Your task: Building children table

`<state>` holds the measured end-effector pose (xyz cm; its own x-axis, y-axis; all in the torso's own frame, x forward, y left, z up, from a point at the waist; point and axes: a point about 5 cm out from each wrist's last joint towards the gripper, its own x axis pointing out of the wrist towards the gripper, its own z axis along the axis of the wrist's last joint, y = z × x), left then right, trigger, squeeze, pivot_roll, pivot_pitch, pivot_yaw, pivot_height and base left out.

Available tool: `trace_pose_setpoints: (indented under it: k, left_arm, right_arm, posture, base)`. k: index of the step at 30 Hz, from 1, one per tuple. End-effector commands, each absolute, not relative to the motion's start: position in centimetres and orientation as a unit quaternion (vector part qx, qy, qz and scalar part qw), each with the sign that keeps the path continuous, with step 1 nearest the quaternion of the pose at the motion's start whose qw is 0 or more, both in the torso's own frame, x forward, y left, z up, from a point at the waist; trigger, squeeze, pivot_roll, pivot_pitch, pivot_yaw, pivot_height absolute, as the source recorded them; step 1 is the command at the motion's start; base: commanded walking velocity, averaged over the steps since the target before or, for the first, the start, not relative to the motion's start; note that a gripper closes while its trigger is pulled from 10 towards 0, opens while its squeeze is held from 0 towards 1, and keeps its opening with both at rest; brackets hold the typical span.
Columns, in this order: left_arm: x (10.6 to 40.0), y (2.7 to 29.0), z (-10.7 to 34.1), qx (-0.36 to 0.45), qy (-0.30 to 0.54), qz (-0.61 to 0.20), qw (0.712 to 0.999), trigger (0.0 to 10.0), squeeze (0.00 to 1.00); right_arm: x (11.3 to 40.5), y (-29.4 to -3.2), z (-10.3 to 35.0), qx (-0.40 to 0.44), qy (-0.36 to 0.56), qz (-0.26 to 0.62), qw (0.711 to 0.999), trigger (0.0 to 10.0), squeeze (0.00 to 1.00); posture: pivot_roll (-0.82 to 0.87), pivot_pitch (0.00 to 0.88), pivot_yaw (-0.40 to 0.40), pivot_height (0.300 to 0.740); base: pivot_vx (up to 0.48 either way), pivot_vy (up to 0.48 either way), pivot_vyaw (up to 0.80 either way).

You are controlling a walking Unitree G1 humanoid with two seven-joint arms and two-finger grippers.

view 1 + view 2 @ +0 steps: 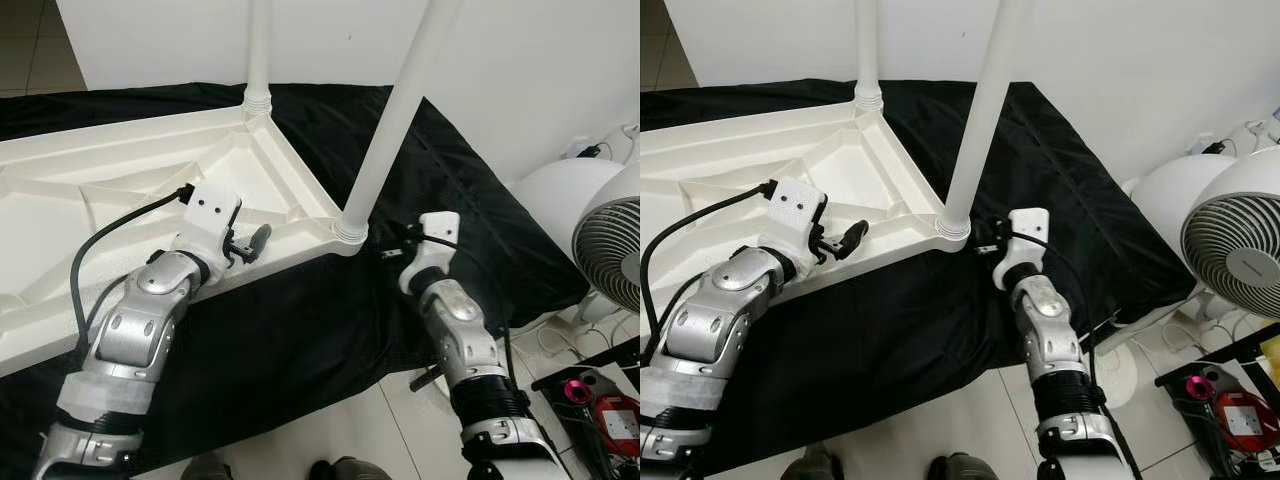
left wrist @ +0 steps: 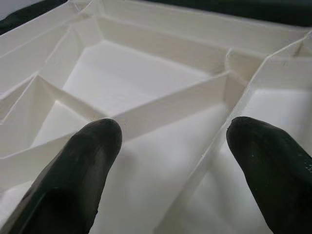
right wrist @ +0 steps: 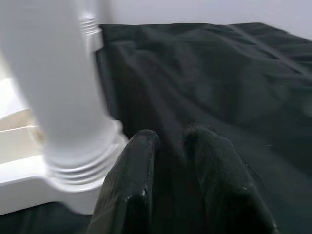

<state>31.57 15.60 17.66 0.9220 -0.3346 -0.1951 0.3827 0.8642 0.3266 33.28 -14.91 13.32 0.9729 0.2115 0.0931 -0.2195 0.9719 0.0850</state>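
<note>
Black cloth (image 1: 300, 340) underlies the upturned table top (image 1: 90, 190); my left gripper (image 2: 170, 161) hovers spread, right gripper (image 3: 168, 146) nearly pinched, empty beside the near leg (image 1: 395, 120); I'd steady that corner before twisting.

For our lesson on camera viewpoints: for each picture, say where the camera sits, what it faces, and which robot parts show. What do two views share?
Left eye, head: down at upturned tabletop; both arms, left gripper.
Right eye, head: same scene; right gripper.
Left wrist: along its open fingers into the tabletop's ribs.
Right wrist: along near-closed fingers at near leg, black cloth.
Shared: right wrist and eyes see that leg.
</note>
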Motion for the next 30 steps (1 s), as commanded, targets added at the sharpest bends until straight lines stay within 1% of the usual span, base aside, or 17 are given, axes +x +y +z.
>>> trace_pose_setpoints:
  k: [1, 2, 4, 7, 16, 18, 21, 22, 24, 30]
  left_arm:
    - [31.9, 15.8, 17.2, 0.203, 0.084, -0.157, 0.963, 10.0, 0.00]
    - [31.9, 15.8, 17.2, 0.203, 0.084, -0.157, 0.963, 10.0, 0.00]
    - [32.2, 16.3, 17.0, 0.213, 0.098, -0.143, 0.962, 10.0, 0.00]
    - [32.1, 17.0, 16.7, 0.218, 0.117, -0.147, 0.957, 10.0, 0.00]
    - [31.9, 18.0, 17.2, 0.209, 0.120, -0.160, 0.957, 10.0, 0.00]
    - [31.8, 18.1, 17.3, 0.209, 0.118, -0.172, 0.955, 10.0, 0.00]
    - [31.3, 18.2, 17.5, 0.202, 0.124, -0.215, 0.947, 10.0, 0.00]
    - [31.3, 18.2, 17.5, 0.202, 0.124, -0.215, 0.947, 10.0, 0.00]
    - [31.1, 18.3, 17.3, 0.215, 0.137, -0.231, 0.939, 10.0, 0.00]
    - [31.0, 18.5, 16.3, 0.230, 0.163, -0.236, 0.930, 10.0, 0.00]
  right_arm:
    - [33.3, -15.7, 13.3, 0.054, -0.045, 0.091, 0.993, 10.0, 0.00]
    - [33.3, -15.7, 13.3, 0.054, -0.045, 0.091, 0.993, 10.0, 0.00]
    - [32.9, -14.9, 13.2, 0.065, -0.048, 0.110, 0.991, 10.0, 0.00]
    - [32.4, -14.2, 12.8, 0.066, -0.046, 0.123, 0.989, 10.0, 0.00]
    - [32.0, -14.3, 12.3, 0.065, -0.043, 0.120, 0.990, 10.0, 0.00]
    - [32.0, -14.4, 12.3, 0.065, -0.043, 0.118, 0.990, 10.0, 0.00]
    - [32.1, -14.6, 12.3, 0.064, -0.044, 0.116, 0.990, 10.0, 0.00]
    - [32.1, -14.6, 12.3, 0.064, -0.044, 0.116, 0.990, 10.0, 0.00]
    - [32.1, -14.5, 12.3, 0.062, -0.044, 0.118, 0.990, 10.0, 0.00]
    - [32.0, -14.2, 12.3, 0.057, -0.042, 0.123, 0.990, 10.0, 0.00]
  posture:
    - [0.03, 0.076, -0.101, 0.740]
    - [0.03, 0.076, -0.101, 0.740]
    - [0.02, 0.077, -0.101, 0.740]
    - [0.02, 0.080, -0.099, 0.740]
    - [0.02, 0.080, -0.090, 0.740]
    - [0.02, 0.079, -0.089, 0.740]
    - [0.02, 0.078, -0.086, 0.740]
    - [0.02, 0.078, -0.086, 0.740]
    - [0.02, 0.078, -0.088, 0.740]
    - [0.02, 0.074, -0.089, 0.740]
  base:
    - [0.000, 0.000, 0.00]
    - [0.000, 0.000, 0.00]
    - [0.000, 0.000, 0.00]
    - [0.000, 0.000, 0.00]
    - [0.000, 0.000, 0.00]
    - [0.000, 0.000, 0.00]
    - [0.000, 0.000, 0.00]
    - [0.000, 0.000, 0.00]
    - [0.000, 0.000, 0.00]
    - [0.000, 0.000, 0.00]
